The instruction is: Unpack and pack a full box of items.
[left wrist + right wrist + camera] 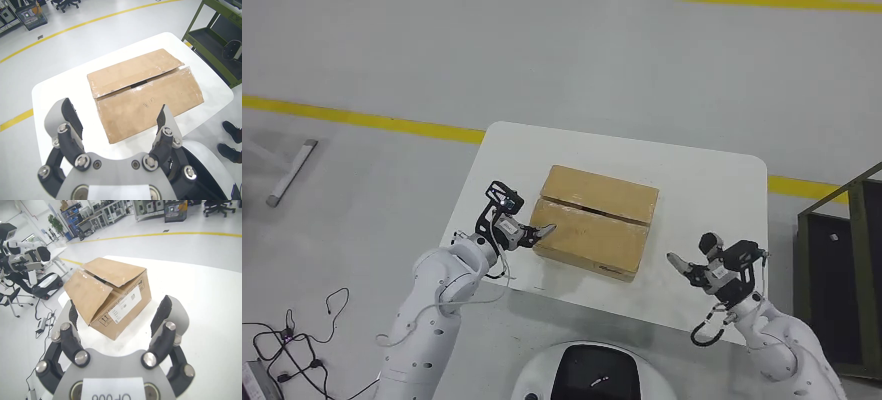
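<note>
Pincers: the left pincer (538, 235) stands wide open and empty just beside the left end of the box (592, 225). Whether a fingertip touches the cardboard cannot be told. The right pincer (682, 268) is likewise spread wide with nothing in it, and sits over the near right part of the table (702, 190), apart from the box's right end.

Table: one, white with rounded corners, bearing the box at about its middle.

Box: one brown cardboard carton, resting flat, long side across the robot's front. Its contents are hidden.

Flaps: two on top, the far flap (132, 70) and the near flap (147, 113). Both lie folded down but not flush. In the right wrist view their edges ride slightly up at the right end.

Label: one white label (125, 305) on the right end face.

Slit: one dark slit (139, 85) where the two flaps meet.

Step in hand, as judged: the very start of unpacking, since the box is not yet opened and nothing has been taken out. The next move probably calls for a fingertip slipped under a raised flap edge at the slit. That flap would then be swung outward while the box is kept from sliding on the smooth top. The second flap would follow.
</note>
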Controlling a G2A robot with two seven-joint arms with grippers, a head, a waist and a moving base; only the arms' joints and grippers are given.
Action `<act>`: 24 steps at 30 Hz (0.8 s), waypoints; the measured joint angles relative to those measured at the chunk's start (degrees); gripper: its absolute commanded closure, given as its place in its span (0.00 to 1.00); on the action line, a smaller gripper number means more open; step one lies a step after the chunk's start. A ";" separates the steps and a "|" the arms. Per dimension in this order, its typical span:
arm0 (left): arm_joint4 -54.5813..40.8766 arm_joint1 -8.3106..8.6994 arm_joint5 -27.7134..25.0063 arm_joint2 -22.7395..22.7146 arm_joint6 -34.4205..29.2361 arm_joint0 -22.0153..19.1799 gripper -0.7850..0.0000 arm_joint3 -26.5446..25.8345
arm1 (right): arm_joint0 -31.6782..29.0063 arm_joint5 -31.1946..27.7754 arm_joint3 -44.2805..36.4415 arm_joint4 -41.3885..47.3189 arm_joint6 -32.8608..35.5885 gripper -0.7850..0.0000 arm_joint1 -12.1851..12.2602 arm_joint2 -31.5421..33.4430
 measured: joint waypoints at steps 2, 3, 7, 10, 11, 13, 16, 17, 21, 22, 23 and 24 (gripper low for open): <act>0.00 0.00 0.00 0.00 0.00 0.00 0.00 0.00 | 3.19 0.76 2.71 -1.08 1.14 0.02 -0.32 -3.00; 0.00 0.00 0.00 0.00 0.00 0.00 0.00 0.00 | 4.41 1.08 3.92 -1.37 1.31 0.07 -0.48 -4.21; 0.00 0.00 0.00 0.00 0.00 0.00 0.00 0.00 | 8.72 2.51 8.85 -2.02 0.32 0.11 -1.12 -8.26; 0.00 0.00 0.00 0.00 0.00 0.00 0.00 0.00 | 10.86 2.31 11.30 -2.05 -0.83 0.15 -1.45 -10.32; 0.00 0.00 0.00 0.00 0.00 0.00 0.00 0.00 | 11.41 2.29 11.84 -2.24 -1.19 0.15 -1.54 -10.96; 0.00 0.00 0.00 0.00 0.00 0.00 0.00 0.00 | 12.09 2.20 12.49 -2.48 -1.41 0.16 -1.65 -11.81; 0.00 0.00 0.00 0.00 0.00 0.00 0.00 0.00 | 13.30 2.26 13.77 -2.77 -1.48 0.20 -1.84 -13.13; 0.00 0.00 0.00 0.00 0.00 0.00 0.00 0.00 | 13.71 2.33 14.24 -2.80 -1.61 0.27 -1.92 -13.63; 0.00 0.00 0.00 0.00 0.00 0.00 0.00 0.00 | 14.57 2.38 15.29 -2.73 -2.13 0.24 -2.10 -14.81; 0.00 0.00 0.00 0.00 0.00 0.00 0.00 0.00 | 14.69 2.35 15.43 -2.66 -2.17 0.24 -2.13 -15.03; 0.00 0.00 0.00 0.00 0.00 0.00 0.00 0.00 | 14.84 2.33 15.59 -2.61 -2.20 0.23 -2.16 -15.30; 0.00 0.00 0.00 0.00 0.00 0.00 0.00 0.00 | 14.95 2.33 15.69 -2.60 -2.21 0.23 -2.18 -15.48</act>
